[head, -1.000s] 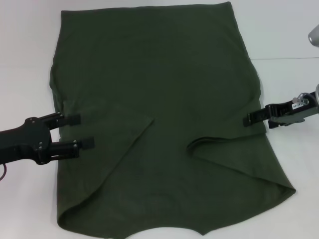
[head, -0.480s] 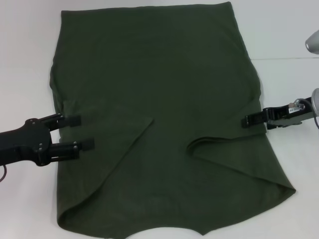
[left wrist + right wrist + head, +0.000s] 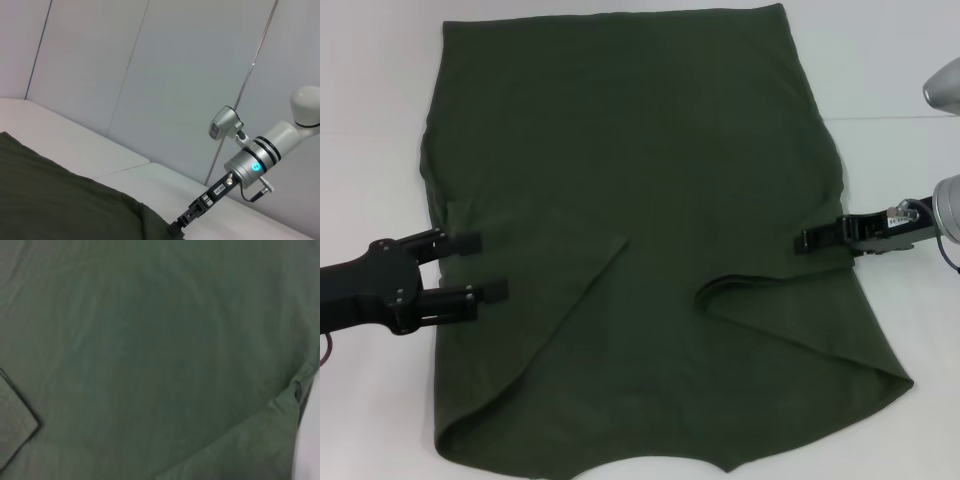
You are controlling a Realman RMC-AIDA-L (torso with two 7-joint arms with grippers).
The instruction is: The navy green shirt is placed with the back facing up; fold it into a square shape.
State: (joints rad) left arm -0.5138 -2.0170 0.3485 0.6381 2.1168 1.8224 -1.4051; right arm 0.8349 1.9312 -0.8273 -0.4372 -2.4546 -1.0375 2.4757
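Observation:
The dark green shirt (image 3: 640, 200) lies flat on the white table (image 3: 370, 120) with its plain side up, filling most of the head view. Both sleeves are folded inward: one flap (image 3: 550, 260) on the left, one flap (image 3: 790, 310) on the right. My left gripper (image 3: 480, 266) is open at the shirt's left edge, its two fingers lying over the cloth with nothing held. My right gripper (image 3: 810, 240) reaches in at the shirt's right edge, seen edge-on. The left wrist view shows that gripper (image 3: 177, 229) touching the shirt's (image 3: 60, 200) edge. The right wrist view is filled by shirt cloth (image 3: 620, 250).
Bare white table lies to the left and right of the shirt. The shirt's near hem reaches the bottom edge of the head view. A silver part of the right arm (image 3: 945, 85) hangs at the far right. Grey wall panels (image 3: 175, 75) stand behind the table.
My right gripper has slid left onto the shirt's right edge and its wrist has turned. The left arm and the shirt have hardly moved.

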